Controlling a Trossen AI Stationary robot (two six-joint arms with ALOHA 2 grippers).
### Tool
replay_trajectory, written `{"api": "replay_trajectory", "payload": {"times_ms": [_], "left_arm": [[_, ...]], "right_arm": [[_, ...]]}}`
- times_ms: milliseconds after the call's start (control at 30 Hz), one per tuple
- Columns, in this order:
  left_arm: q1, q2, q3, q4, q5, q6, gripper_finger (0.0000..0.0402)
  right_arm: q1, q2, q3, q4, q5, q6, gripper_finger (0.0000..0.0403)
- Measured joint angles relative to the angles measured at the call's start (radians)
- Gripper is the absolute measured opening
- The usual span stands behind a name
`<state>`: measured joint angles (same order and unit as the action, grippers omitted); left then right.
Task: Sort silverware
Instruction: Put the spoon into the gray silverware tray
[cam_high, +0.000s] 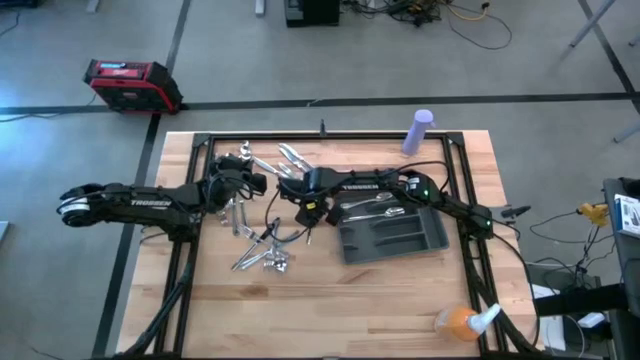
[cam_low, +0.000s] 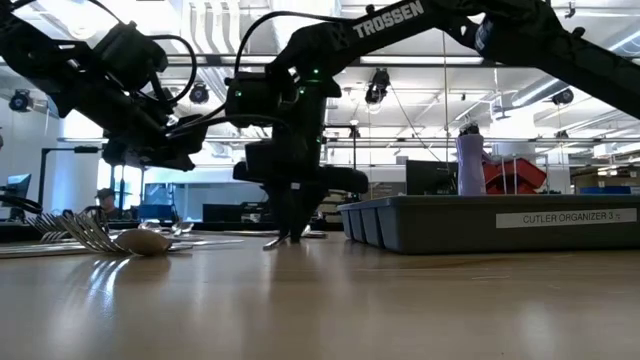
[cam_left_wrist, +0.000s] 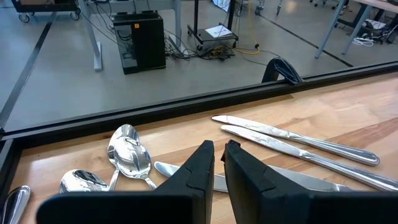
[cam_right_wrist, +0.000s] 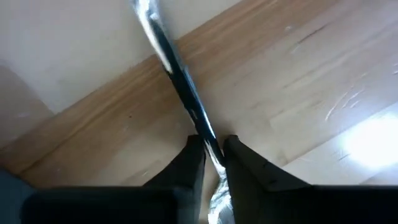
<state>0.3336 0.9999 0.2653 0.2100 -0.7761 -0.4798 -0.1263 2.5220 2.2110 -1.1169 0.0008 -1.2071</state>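
While my right hand (cam_right_wrist: 213, 149) pinches a thin silver utensil (cam_right_wrist: 177, 81) over the tabletop (cam_right_wrist: 298, 81), I see it beside the tray (cam_high: 395, 240). My left hand (cam_left_wrist: 217, 155) is nearly closed on nothing, above the knives (cam_left_wrist: 292, 140) and spoons (cam_left_wrist: 127, 155).

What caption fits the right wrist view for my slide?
Right tool shut on one piece of silverware, just above the wooden table.
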Motion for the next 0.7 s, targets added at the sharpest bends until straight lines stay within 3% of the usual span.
{"api": "replay_trajectory", "payload": {"times_ms": [167, 367, 700], "left_arm": [[0.000, 0.000, 0.000, 0.000, 0.000, 0.000, 0.0025], [0.000, -0.001, 0.000, 0.002, 0.000, 0.000, 0.0025], [0.000, -0.004, 0.000, 0.015, 0.000, 0.000, 0.0025]], "right_arm": [[0.006, -0.024, -0.005, 0.004, -0.011, 0.008, 0.0008], [0.014, -0.104, 0.006, -0.009, -0.132, 0.069, 0.0002], [-0.039, -0.275, 0.008, -0.104, -0.132, 0.388, 0.0001]]}}
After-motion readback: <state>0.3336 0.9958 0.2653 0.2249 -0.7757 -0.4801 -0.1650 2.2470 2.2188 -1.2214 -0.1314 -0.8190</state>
